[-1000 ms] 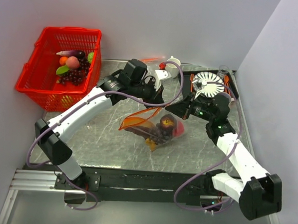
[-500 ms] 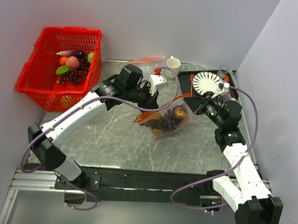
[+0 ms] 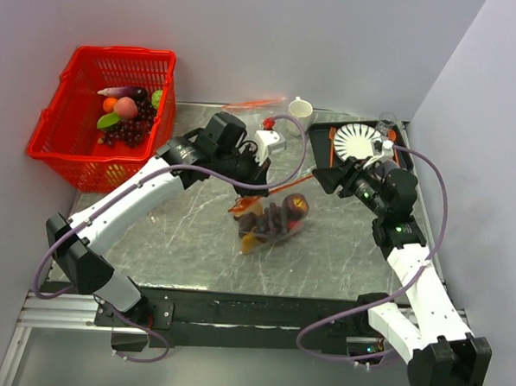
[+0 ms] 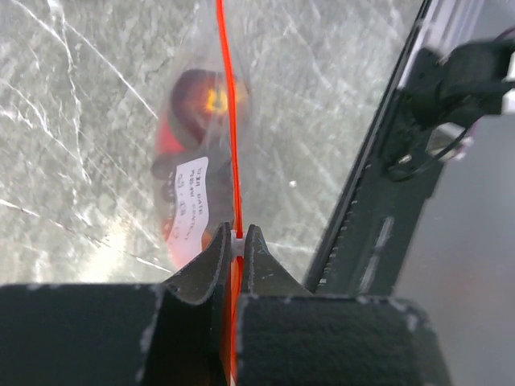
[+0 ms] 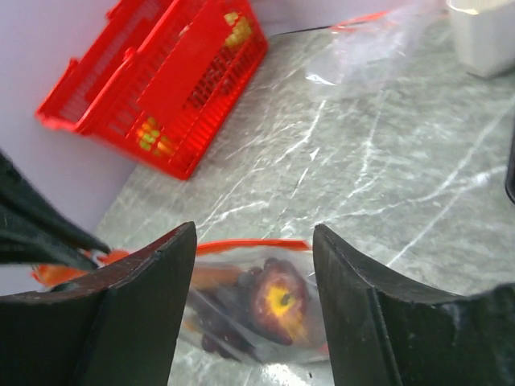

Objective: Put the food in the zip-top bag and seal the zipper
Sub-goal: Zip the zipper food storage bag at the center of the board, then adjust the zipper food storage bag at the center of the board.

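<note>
The zip-top bag (image 3: pixel 272 220) hangs from my left gripper (image 3: pixel 257 177) over the middle of the table, its lower end near or on the surface. Inside it the food shows: a red round fruit (image 5: pixel 282 301), dark purple grapes (image 3: pixel 270 218) and an orange-brown piece (image 3: pixel 248 241). In the left wrist view my left gripper (image 4: pixel 236 235) is shut on the zipper (image 4: pixel 228 121) at its white slider. My right gripper (image 3: pixel 322 177) is off the bag, just right of it. In the right wrist view it (image 5: pixel 253 241) stands open with the bag (image 5: pixel 241 310) beyond its fingers.
A red basket (image 3: pixel 45 134) with other toy foods stands at the back left. A second clear bag (image 3: pixel 254 106) and a white cup (image 3: pixel 300 107) lie at the back. A black tray (image 3: pixel 324 172) holding a white plate (image 3: pixel 362 142) sits at the back right.
My right gripper has opened and let go of the bag after pulling back right. The bag has swung down and left, and now hangs from the left gripper alone.
</note>
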`<action>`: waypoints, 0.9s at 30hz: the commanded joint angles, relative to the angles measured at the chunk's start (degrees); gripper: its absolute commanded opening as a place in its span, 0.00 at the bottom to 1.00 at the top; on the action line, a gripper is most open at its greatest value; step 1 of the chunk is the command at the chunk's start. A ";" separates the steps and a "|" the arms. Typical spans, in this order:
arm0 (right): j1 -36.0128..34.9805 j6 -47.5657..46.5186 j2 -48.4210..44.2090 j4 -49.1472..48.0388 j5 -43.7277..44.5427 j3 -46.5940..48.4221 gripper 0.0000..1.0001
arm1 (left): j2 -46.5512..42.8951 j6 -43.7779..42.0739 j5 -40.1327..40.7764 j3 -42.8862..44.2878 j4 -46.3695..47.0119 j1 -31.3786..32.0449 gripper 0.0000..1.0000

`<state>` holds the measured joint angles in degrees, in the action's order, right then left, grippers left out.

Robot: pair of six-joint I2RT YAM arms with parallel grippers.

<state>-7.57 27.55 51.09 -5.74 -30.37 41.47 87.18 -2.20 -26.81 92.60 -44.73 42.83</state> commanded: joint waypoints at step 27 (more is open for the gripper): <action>-13.39 -5.49 -8.98 5.39 -1.28 2.56 0.65 | 8.80 21.26 1.77 7.43 4.47 -0.82 0.01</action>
<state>-13.28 21.67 45.19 0.58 -31.14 43.99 95.68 16.56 -25.80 99.61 -40.07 42.68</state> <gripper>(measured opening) 0.667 0.043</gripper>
